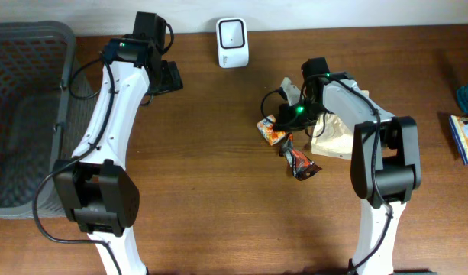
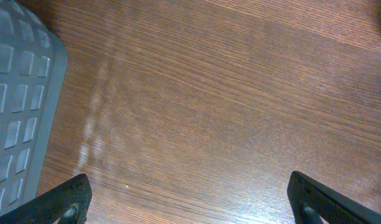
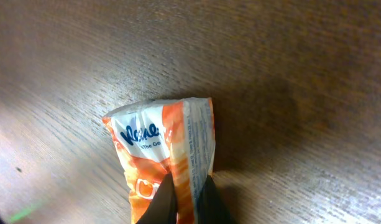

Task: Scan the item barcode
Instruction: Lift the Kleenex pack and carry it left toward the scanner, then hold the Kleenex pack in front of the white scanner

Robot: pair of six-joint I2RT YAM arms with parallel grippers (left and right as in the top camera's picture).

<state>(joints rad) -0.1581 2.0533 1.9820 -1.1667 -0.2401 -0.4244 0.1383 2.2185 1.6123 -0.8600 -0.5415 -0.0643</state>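
Note:
An orange and white tissue packet [image 3: 159, 134] lies on the wooden table, and my right gripper [image 3: 185, 186] is shut on its raised back seam. From overhead the packet [image 1: 270, 134] sits left of the right gripper [image 1: 285, 122], near the table's middle. A white barcode scanner [image 1: 232, 32] stands upright at the table's back edge, apart from the packet. My left gripper [image 1: 169, 76] hangs open over bare wood at the back left, holding nothing. Its fingertips [image 2: 72, 199] stand far apart in the left wrist view.
A grey mesh basket [image 1: 24, 114] fills the left end of the table; its rim [image 2: 16, 99] is close to the left gripper. A dark wrapper [image 1: 299, 163] and a cream bag [image 1: 337, 136] lie under the right arm. Two more packages [image 1: 466, 137] sit at the right edge.

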